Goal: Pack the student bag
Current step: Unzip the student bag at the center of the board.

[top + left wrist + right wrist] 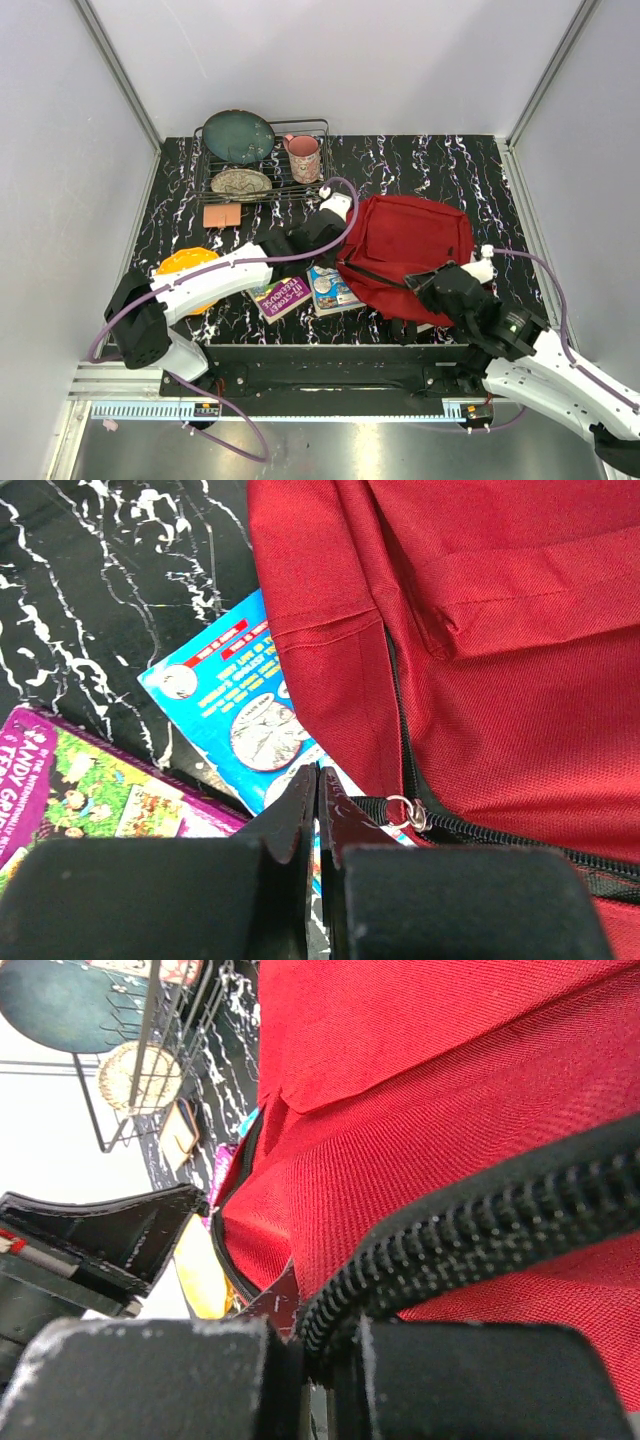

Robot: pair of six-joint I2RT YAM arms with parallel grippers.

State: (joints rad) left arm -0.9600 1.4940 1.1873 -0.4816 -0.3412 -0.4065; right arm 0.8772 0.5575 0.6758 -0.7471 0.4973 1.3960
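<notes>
Packing has not begun, I think; the purple book (281,297) and the blue book (330,290) lie outside, just beside the student bag (410,250) in the middle of the table (450,160); my right gripper (312,1345) pinches its black zip edge (480,1230); my left gripper (317,780) is pressed together near the zip ring (405,813).

A robot lab test cell: plain white panels (350,60) in aluminium framing (120,75) box in a black marbled surface (440,165), with robot arms (215,275) bolted to a metal rail (330,409) at its edge.
</notes>
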